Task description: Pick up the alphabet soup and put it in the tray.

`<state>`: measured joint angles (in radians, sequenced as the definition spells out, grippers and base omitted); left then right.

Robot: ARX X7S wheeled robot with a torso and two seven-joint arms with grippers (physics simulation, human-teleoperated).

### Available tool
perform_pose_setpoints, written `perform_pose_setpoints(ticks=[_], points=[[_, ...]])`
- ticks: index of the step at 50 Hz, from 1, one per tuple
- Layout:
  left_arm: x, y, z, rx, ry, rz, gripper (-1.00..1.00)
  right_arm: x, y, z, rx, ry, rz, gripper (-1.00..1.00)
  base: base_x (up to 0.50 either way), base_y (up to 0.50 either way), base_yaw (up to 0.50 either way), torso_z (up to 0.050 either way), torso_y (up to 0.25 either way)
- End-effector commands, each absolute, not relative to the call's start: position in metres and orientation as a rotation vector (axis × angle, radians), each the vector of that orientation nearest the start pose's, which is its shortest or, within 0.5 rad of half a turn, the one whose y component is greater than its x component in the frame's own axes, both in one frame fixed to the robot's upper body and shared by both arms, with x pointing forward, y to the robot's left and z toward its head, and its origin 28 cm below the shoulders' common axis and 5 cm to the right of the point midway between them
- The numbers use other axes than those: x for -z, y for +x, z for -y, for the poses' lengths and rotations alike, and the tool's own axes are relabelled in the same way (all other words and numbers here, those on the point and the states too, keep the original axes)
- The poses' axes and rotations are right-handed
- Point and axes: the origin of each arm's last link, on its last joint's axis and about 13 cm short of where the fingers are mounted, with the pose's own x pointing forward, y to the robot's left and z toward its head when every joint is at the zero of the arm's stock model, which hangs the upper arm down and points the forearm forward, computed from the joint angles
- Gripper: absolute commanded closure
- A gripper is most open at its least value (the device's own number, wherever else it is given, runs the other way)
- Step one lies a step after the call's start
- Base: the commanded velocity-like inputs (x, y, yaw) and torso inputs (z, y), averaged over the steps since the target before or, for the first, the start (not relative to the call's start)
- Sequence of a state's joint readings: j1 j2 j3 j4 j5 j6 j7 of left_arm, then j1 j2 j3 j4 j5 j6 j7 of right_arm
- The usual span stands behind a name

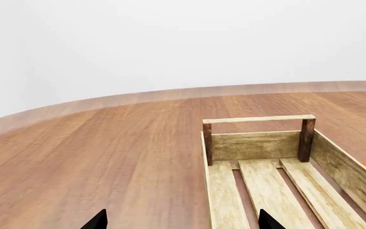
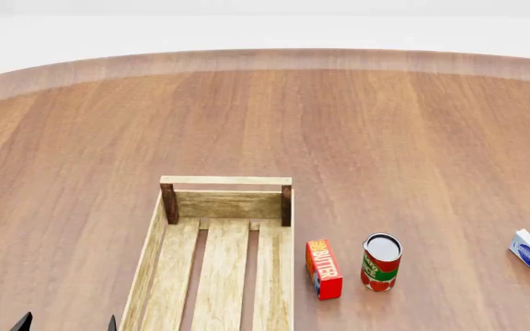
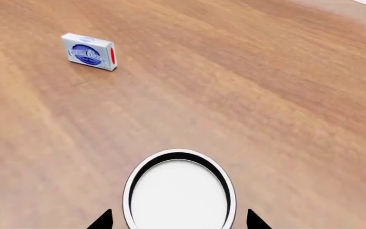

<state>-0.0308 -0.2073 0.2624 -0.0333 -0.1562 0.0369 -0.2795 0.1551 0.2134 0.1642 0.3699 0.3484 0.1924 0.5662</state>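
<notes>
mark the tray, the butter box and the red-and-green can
tray point(image 2: 226, 181): head view, far end rail.
butter box point(image 2: 324, 269): head view, red top face.
red-and-green can point(image 2: 380, 270): head view, label side.

1. all three views are bright and evenly lit, with soft, diffuse light and no clear single source.
2. the wood surface point(image 2: 385, 138) carries a mild sheen but no hard glare.
3. shadows are faint: only a thin dark contact line shows under the red-and-green can point(image 2: 381, 262) and the butter box point(image 2: 323, 268).
4. inside the tray point(image 2: 150, 255) the gaps between slats read darker.
5. focus is sharp edge to edge, without motion blur or grain.
6. the surface's far rim curves in the head and left wrist views; whether that is lens distortion cannot be told.
7. the white can top point(image 3: 179, 195) looks flat and nearly blown out.
</notes>
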Motion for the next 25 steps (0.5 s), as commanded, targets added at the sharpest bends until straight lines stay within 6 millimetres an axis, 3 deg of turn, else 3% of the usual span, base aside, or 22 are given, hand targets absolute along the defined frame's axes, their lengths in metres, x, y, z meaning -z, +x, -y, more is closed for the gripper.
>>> perform_pose_setpoints(ticks=[1, 25], points=[[-0.009, 0.2104, -0.2051, -0.027, 0.056, -0.005, -1.0, 0.0292, 0.2262, 0.1886, 0.786, 0.093, -0.404, -1.0, 0.0, 0.0, 0.0, 0.0, 0.0], [-0.009, 0.2105, -0.205, -0.027, 0.055, -0.004, -1.0, 0.0327, 0.2277, 0.1909, 0.795, 0.09, -0.414, -1.0, 0.0, 0.0, 0.0, 0.0, 0.0]])
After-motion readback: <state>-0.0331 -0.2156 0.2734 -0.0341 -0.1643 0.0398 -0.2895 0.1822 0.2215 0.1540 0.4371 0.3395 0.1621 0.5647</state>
